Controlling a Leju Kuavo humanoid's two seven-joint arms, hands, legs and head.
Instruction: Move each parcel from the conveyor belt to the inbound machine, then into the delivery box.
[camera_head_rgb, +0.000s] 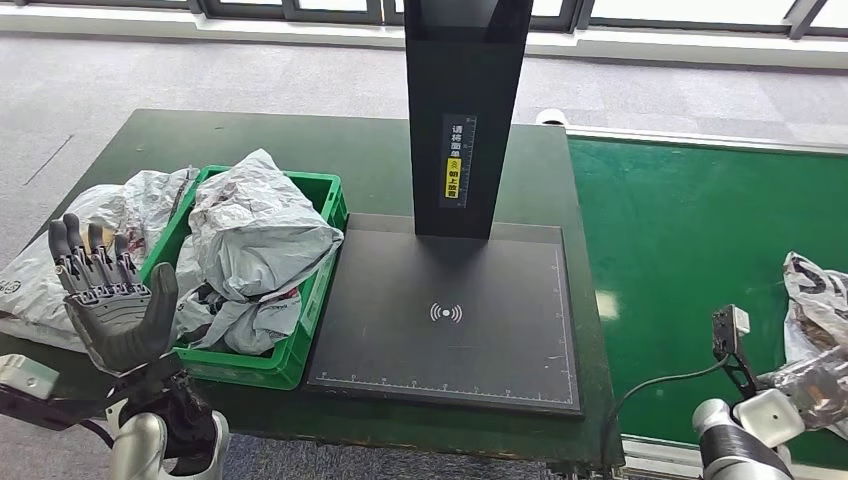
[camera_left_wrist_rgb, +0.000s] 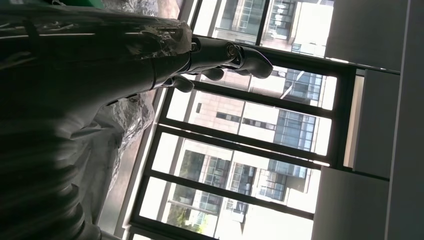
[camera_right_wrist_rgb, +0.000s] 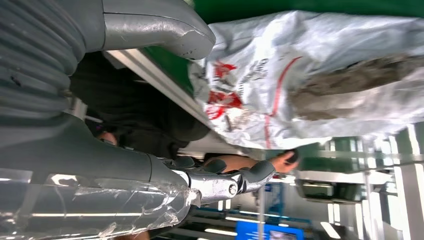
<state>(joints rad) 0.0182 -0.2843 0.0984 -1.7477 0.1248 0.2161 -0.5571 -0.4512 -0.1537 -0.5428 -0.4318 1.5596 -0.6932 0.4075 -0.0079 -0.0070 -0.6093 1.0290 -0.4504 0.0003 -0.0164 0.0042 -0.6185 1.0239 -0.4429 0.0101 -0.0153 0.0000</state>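
Note:
A grey-white parcel (camera_head_rgb: 815, 300) with red print lies on the green conveyor belt (camera_head_rgb: 690, 250) at the far right. My right hand (camera_head_rgb: 812, 385) is at its near edge. In the right wrist view the parcel (camera_right_wrist_rgb: 310, 75) sits just past the thumb (camera_right_wrist_rgb: 155, 27), with the dark fingers (camera_right_wrist_rgb: 250, 175) spread wide on its other side and one tip at its edge. My left hand (camera_head_rgb: 108, 305) is raised beside the green delivery box (camera_head_rgb: 300, 340), palm open, holding nothing; its fingers (camera_left_wrist_rgb: 225, 55) stand out against windows. The black inbound machine's platform (camera_head_rgb: 445, 350) is bare.
The delivery box holds several crumpled grey parcels (camera_head_rgb: 260, 235), heaped above its rim. More grey bags (camera_head_rgb: 40, 270) lie on the dark table left of the box. The machine's black post (camera_head_rgb: 465, 110) rises behind the platform. A cable and a small sensor (camera_head_rgb: 730, 335) hang by my right wrist.

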